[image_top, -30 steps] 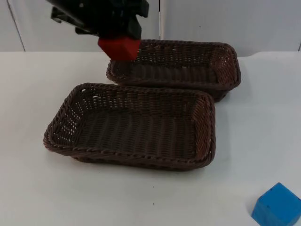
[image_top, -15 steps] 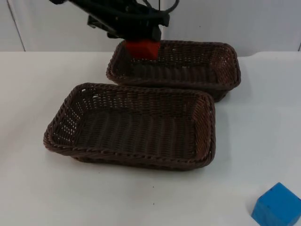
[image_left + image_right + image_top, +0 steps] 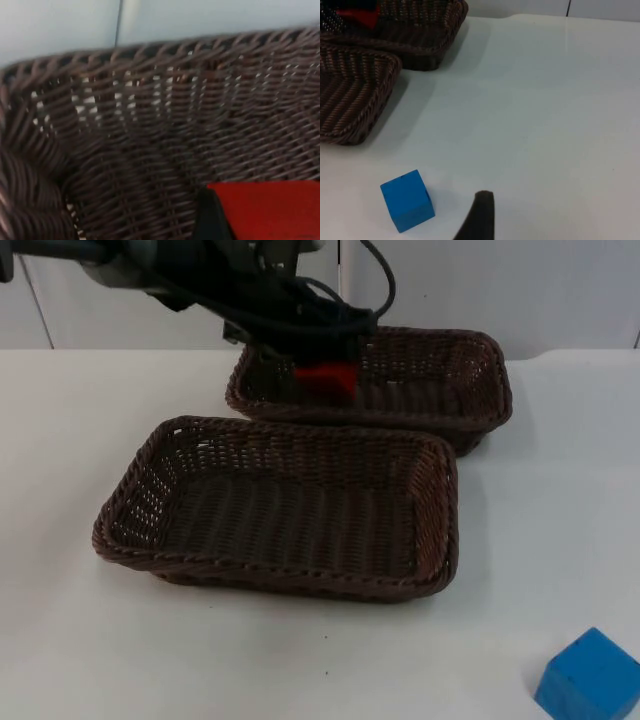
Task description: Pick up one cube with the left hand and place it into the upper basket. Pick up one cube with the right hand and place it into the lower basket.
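My left gripper (image 3: 322, 360) reaches down into the upper basket (image 3: 480, 345), shut on a red cube (image 3: 328, 380). The cube hangs low inside the basket's left half. In the left wrist view the red cube (image 3: 270, 210) sits against a black fingertip (image 3: 212, 220), with the woven basket wall (image 3: 150, 100) close behind. The lower basket (image 3: 300, 585) lies in front with nothing in it. A blue cube (image 3: 590, 677) rests on the table at the front right. My right gripper (image 3: 480, 217) waits high above the table, well clear of the blue cube (image 3: 407, 200).
The two brown wicker baskets stand close together, the upper basket (image 3: 420, 45) behind the lower basket (image 3: 350, 95). White table top (image 3: 560, 520) stretches to the right of them. The grey partition wall (image 3: 500, 280) closes off the back.
My left gripper has moved right and down with the red cube, from above the upper basket's left rim to inside it. The blue cube has stayed where it was.
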`<action>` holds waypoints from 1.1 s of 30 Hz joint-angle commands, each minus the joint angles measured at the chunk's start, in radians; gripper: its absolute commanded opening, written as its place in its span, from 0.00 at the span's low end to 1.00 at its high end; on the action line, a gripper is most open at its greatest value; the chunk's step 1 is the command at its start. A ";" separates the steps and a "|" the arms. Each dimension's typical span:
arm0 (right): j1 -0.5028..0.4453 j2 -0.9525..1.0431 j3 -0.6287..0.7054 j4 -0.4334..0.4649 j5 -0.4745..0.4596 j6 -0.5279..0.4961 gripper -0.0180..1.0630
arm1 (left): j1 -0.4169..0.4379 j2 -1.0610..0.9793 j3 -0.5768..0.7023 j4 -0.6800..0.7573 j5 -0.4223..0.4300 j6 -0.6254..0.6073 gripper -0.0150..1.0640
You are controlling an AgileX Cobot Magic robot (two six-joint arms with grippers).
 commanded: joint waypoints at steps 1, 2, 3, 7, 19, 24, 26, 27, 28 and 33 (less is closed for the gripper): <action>0.001 -0.004 -0.001 -0.004 0.000 -0.009 0.73 | -0.005 0.006 -0.011 -0.027 0.002 0.001 0.04; 0.001 -0.004 -0.001 -0.004 0.000 -0.009 0.73 | -0.005 0.009 -0.011 -0.028 0.002 0.001 0.06; 0.001 -0.004 -0.001 -0.004 0.000 -0.009 0.73 | -0.005 0.011 -0.011 -0.028 0.002 0.003 0.11; 0.001 -0.004 -0.001 -0.004 0.000 -0.009 0.73 | -0.005 0.011 -0.011 -0.036 0.004 0.003 0.35; 0.001 -0.004 -0.001 -0.004 0.000 -0.009 0.73 | -0.005 -0.044 -0.013 -0.113 0.101 0.001 0.96; 0.001 -0.004 -0.001 -0.004 0.000 -0.009 0.73 | -0.005 -0.101 -0.013 -0.113 0.135 0.001 0.96; 0.001 -0.004 -0.001 -0.004 0.000 -0.009 0.73 | -0.005 -0.115 -0.013 -0.113 0.145 0.001 0.96; 0.001 -0.004 -0.001 -0.004 0.000 -0.009 0.73 | -0.005 -0.133 -0.013 -0.111 0.155 0.001 0.96; 0.001 -0.004 -0.001 -0.004 0.000 -0.009 0.73 | -0.005 -0.150 -0.013 -0.107 0.167 0.002 0.96; 0.001 -0.004 -0.001 -0.004 0.000 -0.009 0.73 | -0.004 -0.214 -0.013 -0.051 0.241 0.034 0.96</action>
